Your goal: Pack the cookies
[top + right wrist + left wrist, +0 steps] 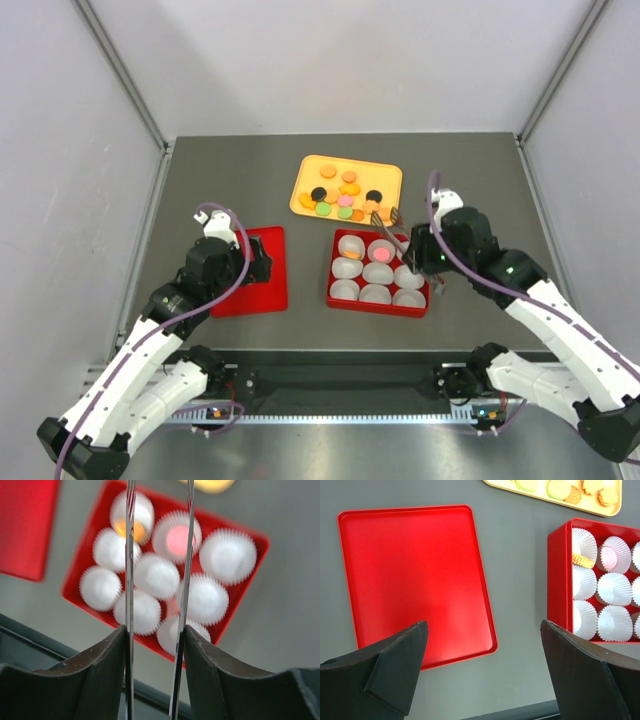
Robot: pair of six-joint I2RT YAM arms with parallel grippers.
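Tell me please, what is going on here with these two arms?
The right gripper holds metal tongs above the far side of the red box, which has nine white paper cups. One cup holds a pink cookie and one an orange cookie; the others look empty. The other cookies lie on the yellow tray behind the box. The left gripper is open over a flat red tray, holding nothing.

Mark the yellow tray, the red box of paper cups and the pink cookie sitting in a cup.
yellow tray [386, 173]: top view, bare floor near its upper-right corner.
red box [559, 575]: left wrist view, its left outer wall.
pink cookie [608, 558]: left wrist view, its middle.
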